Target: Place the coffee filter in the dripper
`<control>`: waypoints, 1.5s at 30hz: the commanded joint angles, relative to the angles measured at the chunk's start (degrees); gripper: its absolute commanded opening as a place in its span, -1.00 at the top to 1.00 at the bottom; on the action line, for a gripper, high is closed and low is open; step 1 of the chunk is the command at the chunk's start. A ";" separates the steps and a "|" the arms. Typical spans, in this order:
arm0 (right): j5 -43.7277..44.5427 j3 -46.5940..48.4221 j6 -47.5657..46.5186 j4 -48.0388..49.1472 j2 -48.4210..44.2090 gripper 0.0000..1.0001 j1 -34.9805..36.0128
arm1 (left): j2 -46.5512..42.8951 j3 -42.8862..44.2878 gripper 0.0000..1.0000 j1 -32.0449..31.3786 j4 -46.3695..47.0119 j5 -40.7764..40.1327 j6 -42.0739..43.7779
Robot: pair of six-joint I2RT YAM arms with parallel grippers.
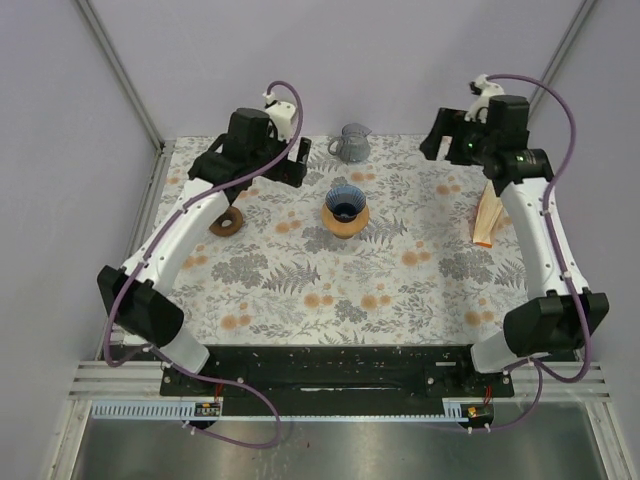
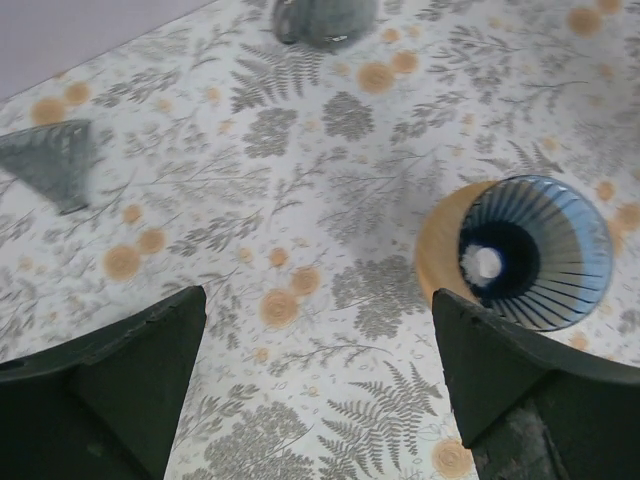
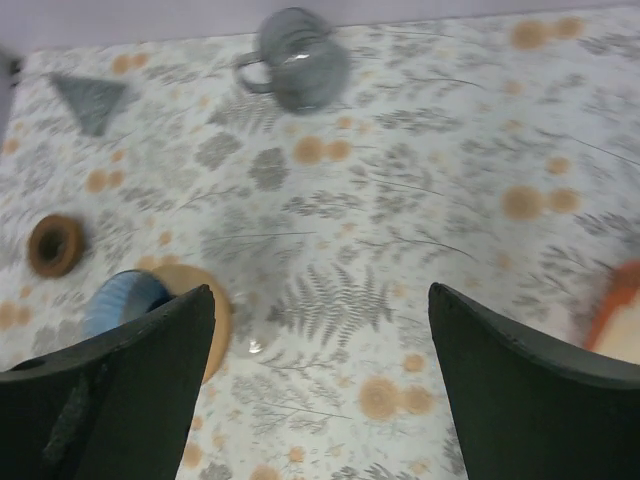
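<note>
While the coffee filter (image 1: 487, 220) lies flat near the right edge of the counter (image 1: 300, 290), the dripper (image 1: 345, 211) stands well apart from it, close to the middle. From where I stand the filter is a pale tan fan shape, its upper end tucked under the right arm in the overhead view; the right wrist camera catches only a blurred pale sliver of it with an orange edge at the far right of its view. The dripper is a blue ribbed cone set upright on a round wooden base, and its inside shows only dark ribs and a small white spot at the bottom.

Above and to the left of the dripper hangs the left tool (image 2: 315, 300), its two fingers spread wide with only patterned counter showing between them. The right tool (image 3: 320, 292) hangs over the back right of the counter, equally wide open and holding nothing.

Behind the dripper, near the back edge, stands a grey mug (image 1: 352, 143). A small brown ring (image 1: 229, 222) lies to the dripper's left, just beside the left arm. A grey triangular piece (image 2: 50, 160) sits near the back left corner.
</note>
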 commanded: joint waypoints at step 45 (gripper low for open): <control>25.07 -19.84 5.92 16.84 10.47 0.42 -17.92 | -7.47 -28.71 -0.98 10.16 18.41 -5.77 -9.57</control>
